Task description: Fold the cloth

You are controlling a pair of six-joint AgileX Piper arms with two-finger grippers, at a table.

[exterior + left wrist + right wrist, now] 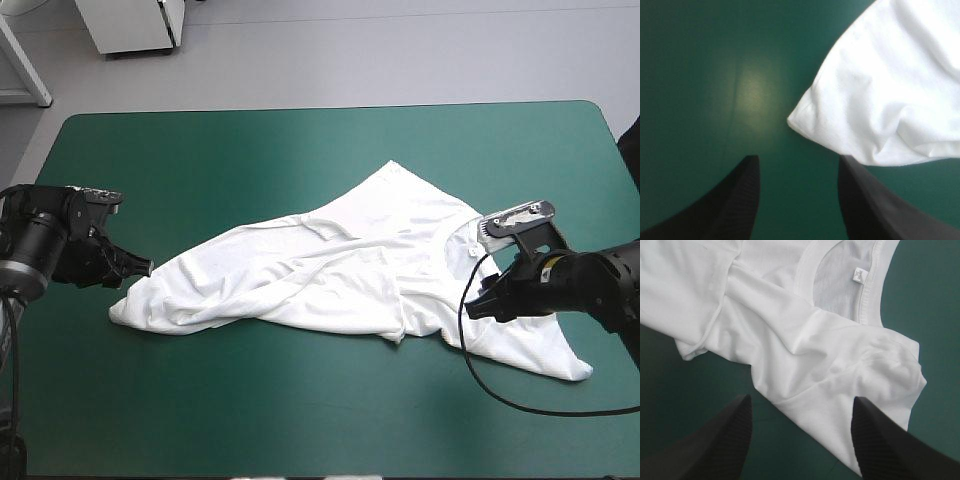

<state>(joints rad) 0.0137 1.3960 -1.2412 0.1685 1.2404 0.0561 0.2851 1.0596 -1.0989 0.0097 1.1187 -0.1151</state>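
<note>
Jaws open on both arms: left jaws beside the T-shirt (340, 270) corner, right jaws high above the T-shirt; teal-green tabletop (300, 150).

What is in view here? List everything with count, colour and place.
T-shirt: one, white, crumpled and partly spread across the table's middle, collar toward the right.
Table: one, teal-green cover, under the T-shirt.
Left tool: one, black, open, high by the T-shirt's left tip.
Right tool: one, black, open, over the T-shirt's right part, near the collar.
</note>
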